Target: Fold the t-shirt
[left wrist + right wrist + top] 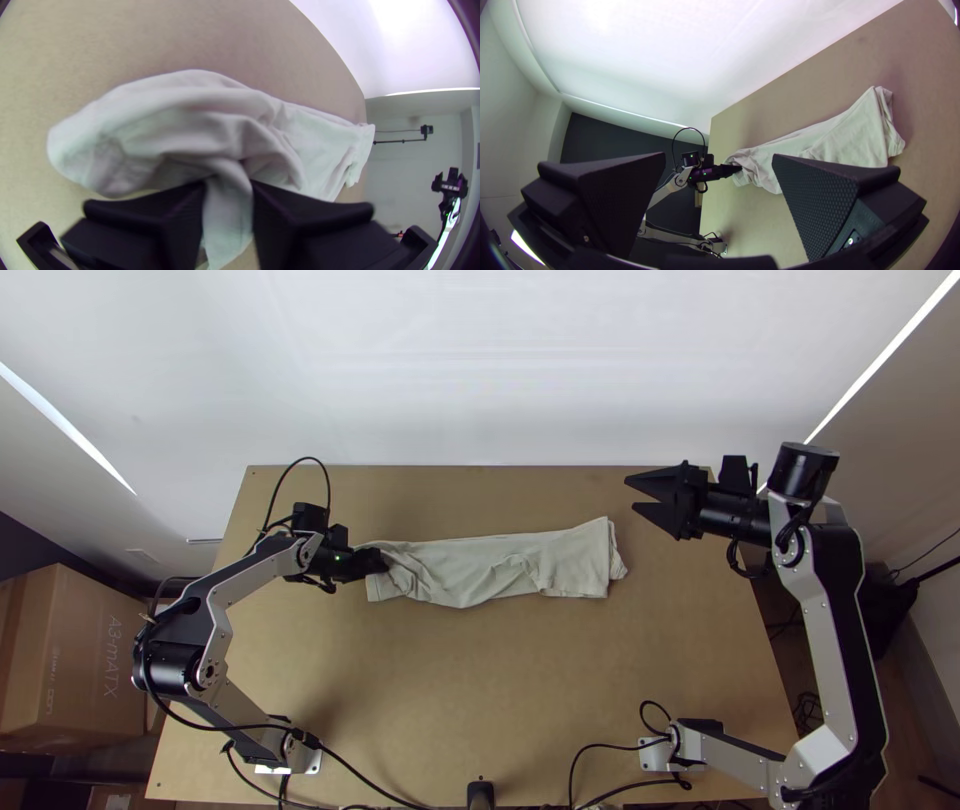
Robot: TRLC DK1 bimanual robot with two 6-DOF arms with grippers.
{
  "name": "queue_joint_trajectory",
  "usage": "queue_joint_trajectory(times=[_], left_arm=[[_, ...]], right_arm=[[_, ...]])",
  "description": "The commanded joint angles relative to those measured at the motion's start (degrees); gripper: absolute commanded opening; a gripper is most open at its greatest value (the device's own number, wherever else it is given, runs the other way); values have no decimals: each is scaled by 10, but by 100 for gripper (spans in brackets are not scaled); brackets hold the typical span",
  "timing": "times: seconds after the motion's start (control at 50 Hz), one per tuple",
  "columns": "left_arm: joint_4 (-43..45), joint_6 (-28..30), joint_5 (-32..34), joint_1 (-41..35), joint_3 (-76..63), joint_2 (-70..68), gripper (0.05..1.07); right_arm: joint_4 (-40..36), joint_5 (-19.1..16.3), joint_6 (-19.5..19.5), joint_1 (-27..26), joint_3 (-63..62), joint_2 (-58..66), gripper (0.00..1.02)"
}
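Observation:
The pale t-shirt (500, 565) lies as a long, narrow folded strip across the upper middle of the table, wrinkled toward its left end. At that left end my left gripper (378, 561) is shut on the cloth. In the left wrist view a bunched ridge of the t-shirt (200, 120) runs between the fingers of my left gripper (227, 200). My right gripper (640, 498) stands open above the table's upper right, beyond the strip's right end and apart from it. In the right wrist view my right gripper (720, 160) has its fingers wide apart, with nothing held.
The wooden table (450, 690) extends between the cloth and the arms' bases. A white wall (480, 370) rises behind its far edge. Cables (390, 790) run along the near edge, and a cardboard box (75, 650) stands beyond the left side.

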Motion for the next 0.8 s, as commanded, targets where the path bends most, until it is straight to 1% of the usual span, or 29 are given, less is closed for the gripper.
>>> queue_joint_trajectory(times=[0.0, 0.08, 0.18, 0.4, 0.56, 0.68, 0.78], left_arm=[[5, -4, -2, 35, 4, -6, 8], [-4, 9, -2, 65, 1, -20, 8], [-28, 41, -1, 113, -5, -43, 8], [-102, 139, 11, 238, 10, -60, 8], [-152, 194, 19, 317, 31, -66, 8], [-184, 223, 28, 358, 39, -78, 8], [-214, 233, 36, 367, 50, -102, 8]], right_arm=[[-1, 3, 3, -3, -31, -23, 98], [-1, 3, -5, -10, -42, -29, 98], [-1, 3, -11, -14, -46, -30, 98], [-1, 3, -20, -15, -48, -21, 98], [6, 3, -27, -14, -56, -17, 98], [9, 3, -35, -18, -65, -11, 98], [12, 3, -44, -27, -74, -10, 98]])
